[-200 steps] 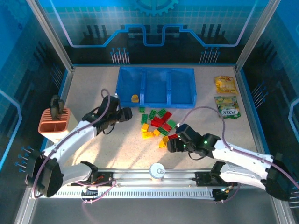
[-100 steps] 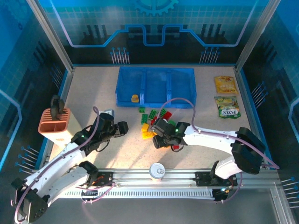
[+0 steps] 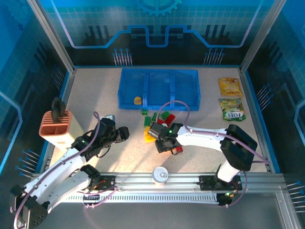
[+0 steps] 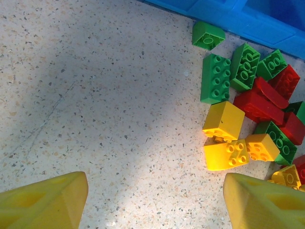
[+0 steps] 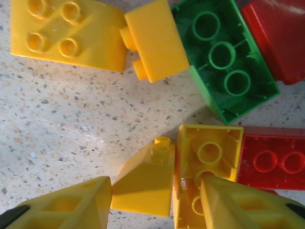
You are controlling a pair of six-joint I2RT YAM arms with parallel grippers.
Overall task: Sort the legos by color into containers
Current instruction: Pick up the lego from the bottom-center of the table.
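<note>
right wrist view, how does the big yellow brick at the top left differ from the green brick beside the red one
The yellow brick lies studs up, with four studs showing. The green brick lies flipped, its hollow underside and three round tubes facing the camera. The yellow brick sits nearly level across the picture, while the green brick runs diagonally. Both rest on the speckled table.

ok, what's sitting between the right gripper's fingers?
Right wrist view: between the fingers of the right gripper lie two yellow bricks side by side, a sloped brick and an upturned brick.
</note>
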